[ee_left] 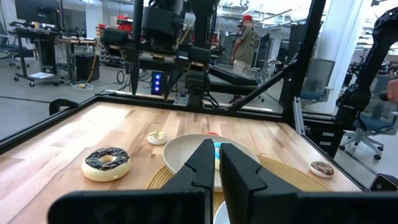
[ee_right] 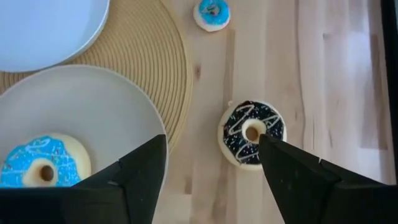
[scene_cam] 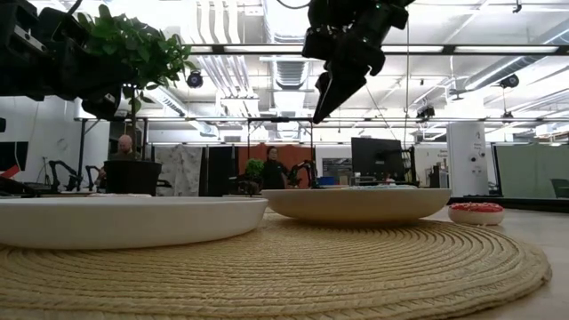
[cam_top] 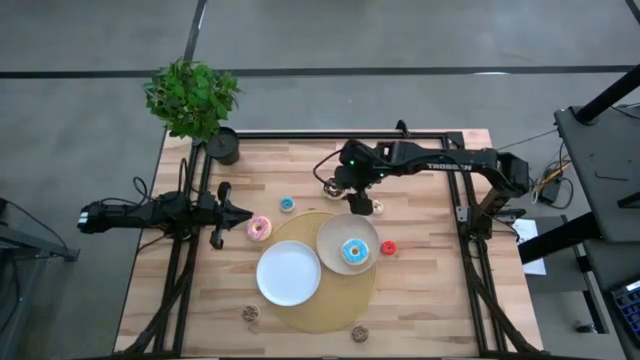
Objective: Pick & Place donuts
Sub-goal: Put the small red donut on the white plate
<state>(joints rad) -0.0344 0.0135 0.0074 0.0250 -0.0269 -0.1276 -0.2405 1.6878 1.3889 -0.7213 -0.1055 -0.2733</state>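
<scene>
My right gripper (ee_right: 211,142) is open and hangs above the table, pointing down (scene_cam: 331,89). The chocolate donut (ee_right: 252,132) lies flat on the wood just beyond its fingertips, near one finger. The blue-sprinkled donut (cam_top: 354,252) lies in the beige plate (cam_top: 332,240). A pink donut (cam_top: 259,228) lies on the wood in front of my left gripper (cam_top: 232,211), which is shut and level near the table's left side. A mini blue donut (cam_top: 287,205), a mini red one (cam_top: 388,248) and two mini brown ones (cam_top: 251,314) (cam_top: 359,333) sit on the table.
A white plate (cam_top: 288,273) and the beige plate rest on a round woven mat (cam_top: 330,305). A potted plant (cam_top: 195,105) stands at the far left corner. A mini cream donut (ee_left: 157,137) lies near the beige plate. People stand in the room beyond the table.
</scene>
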